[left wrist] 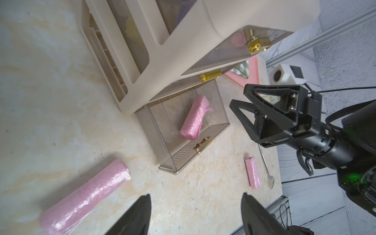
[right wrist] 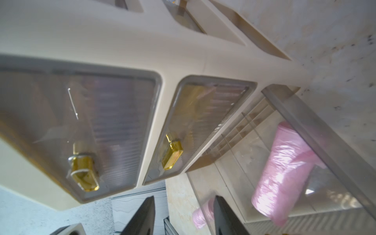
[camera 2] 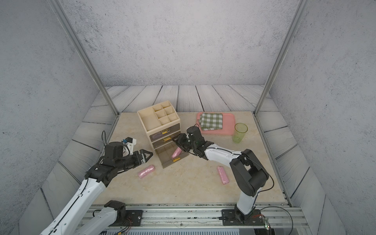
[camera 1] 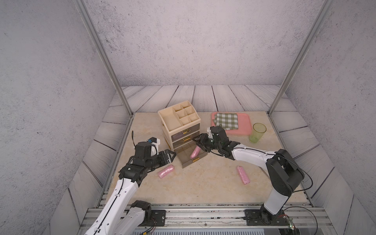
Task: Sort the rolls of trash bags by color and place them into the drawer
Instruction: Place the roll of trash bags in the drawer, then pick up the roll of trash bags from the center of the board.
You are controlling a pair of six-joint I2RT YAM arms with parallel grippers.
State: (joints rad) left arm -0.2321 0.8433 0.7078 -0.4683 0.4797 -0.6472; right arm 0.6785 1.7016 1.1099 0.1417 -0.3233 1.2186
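Overhead, in both top views, my right gripper [camera 1: 200, 143] hangs over the pulled-out bottom drawer [camera 1: 186, 162] of the beige organizer [camera 1: 168, 122], jaws parted and empty, and a pink stored roll [camera 1: 195, 152] lies slanted inside it. My left gripper [camera 1: 170, 156], likewise parted and empty, hovers beside the drawer, close to the pink table roll [camera 1: 166, 171] that I judge its next pick. A pink third roll [camera 1: 242, 175] lies well apart, on my right arm's side. Left wrist view: the table roll [left wrist: 85, 195] lies near my left fingertips [left wrist: 142, 213], within easy reach. Right wrist view: the upper drawers [right wrist: 203, 126] are shut, presumably reserved for other colours, so pink goes below; the stored roll [right wrist: 284, 168] lies beside the drawer's side wall.
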